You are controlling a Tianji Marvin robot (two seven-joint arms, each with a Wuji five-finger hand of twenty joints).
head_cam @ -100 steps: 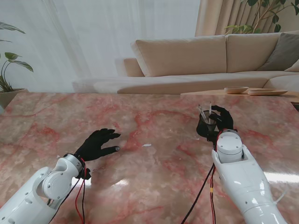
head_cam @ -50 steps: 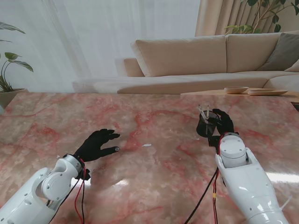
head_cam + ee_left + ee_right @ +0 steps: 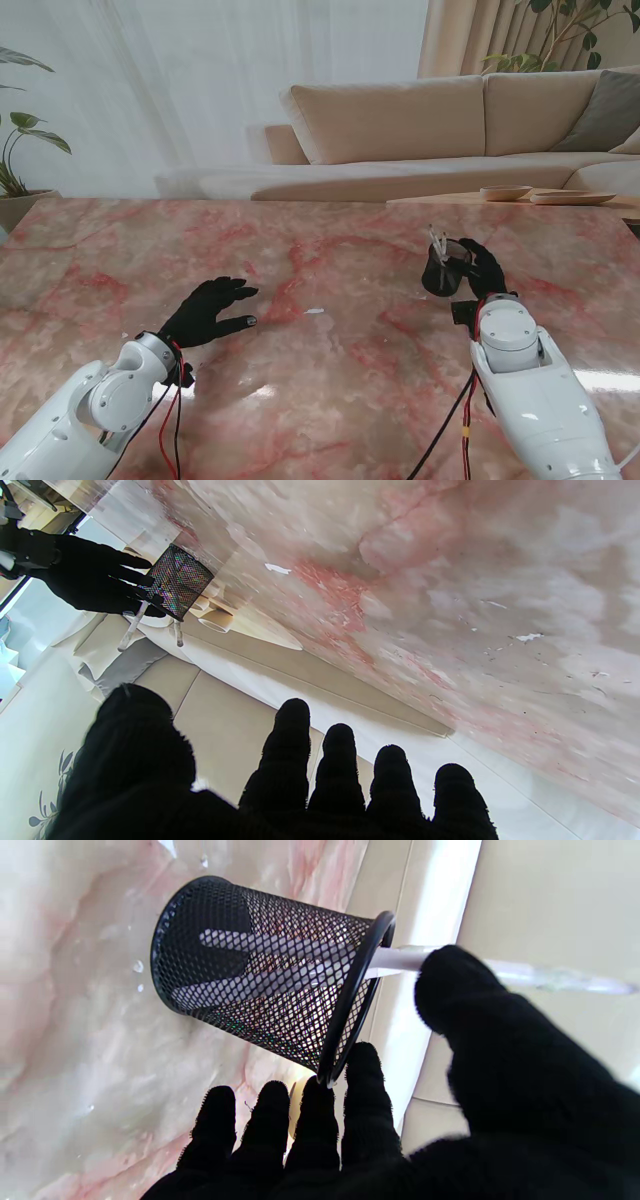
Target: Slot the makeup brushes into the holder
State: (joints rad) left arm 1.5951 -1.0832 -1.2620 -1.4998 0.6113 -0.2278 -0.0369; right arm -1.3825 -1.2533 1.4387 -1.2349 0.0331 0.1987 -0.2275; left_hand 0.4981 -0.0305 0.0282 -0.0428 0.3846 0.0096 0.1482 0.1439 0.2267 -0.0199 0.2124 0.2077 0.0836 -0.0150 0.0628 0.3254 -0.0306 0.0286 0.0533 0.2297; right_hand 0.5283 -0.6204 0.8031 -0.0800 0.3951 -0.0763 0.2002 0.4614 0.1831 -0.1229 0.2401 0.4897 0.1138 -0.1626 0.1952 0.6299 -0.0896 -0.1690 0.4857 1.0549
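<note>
A black mesh holder [image 3: 440, 275] stands on the marble table at the right, upright on its base. Two pale-handled brushes [image 3: 436, 240] stick out of it. In the right wrist view the holder [image 3: 250, 990] shows both handles through the mesh; my right hand [image 3: 400, 1140] has its fingers apart, fingertips at the rim and the thumb across a brush handle [image 3: 550, 977]. The left wrist view shows the holder [image 3: 177, 580], the brushes [image 3: 131, 627] and the right hand [image 3: 85, 580] from the side. My left hand [image 3: 210, 310] is held open, palm down, at the table's left.
A small white scrap [image 3: 314, 311] lies mid-table between the hands. Beyond the far edge are a beige sofa [image 3: 400, 120] and a low table with shallow bowls [image 3: 505, 192]. Red and black cables [image 3: 172, 420] hang by my left forearm.
The right arm has drawn back toward me and to the right, and the holder still stands upright. The left hand has stayed put.
</note>
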